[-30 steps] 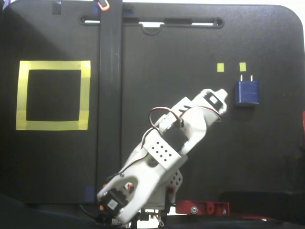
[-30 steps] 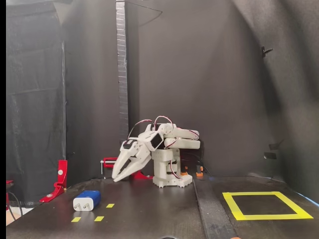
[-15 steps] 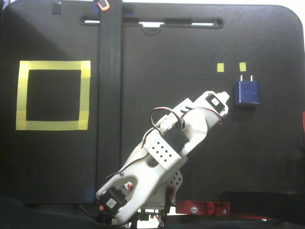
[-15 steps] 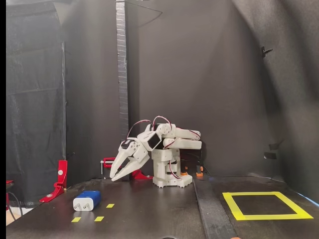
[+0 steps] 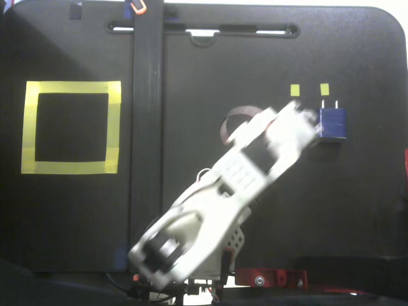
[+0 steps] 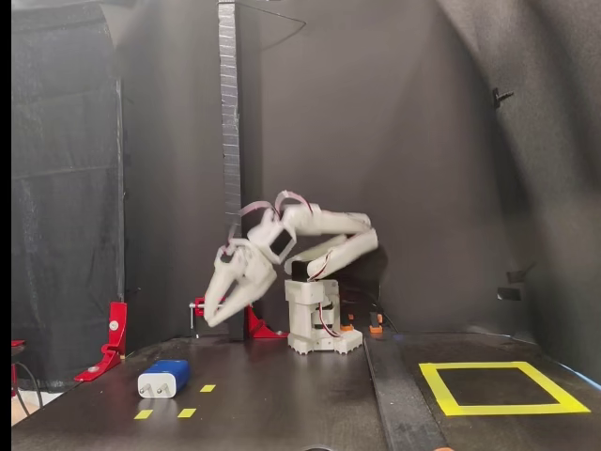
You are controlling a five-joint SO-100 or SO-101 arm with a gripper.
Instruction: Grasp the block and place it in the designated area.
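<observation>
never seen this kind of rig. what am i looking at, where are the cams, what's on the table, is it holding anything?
It is a small white robot arm bolted to a black table, ending in a two-finger gripper. One fixed view looks straight down; the other looks across the table from the front. On the table lie a dark-blue plug-like block with two prongs, some small yellow tape marks and a large yellow tape square, where the block should go. The gripper holds nothing. It hangs above the table near the block; whether the fingers are open is not clear.

In a fixed view, the blurred tool (image 5: 307, 122) reaches just beside the block (image 5: 333, 123) on the black surface (image 5: 268, 64).
</observation>
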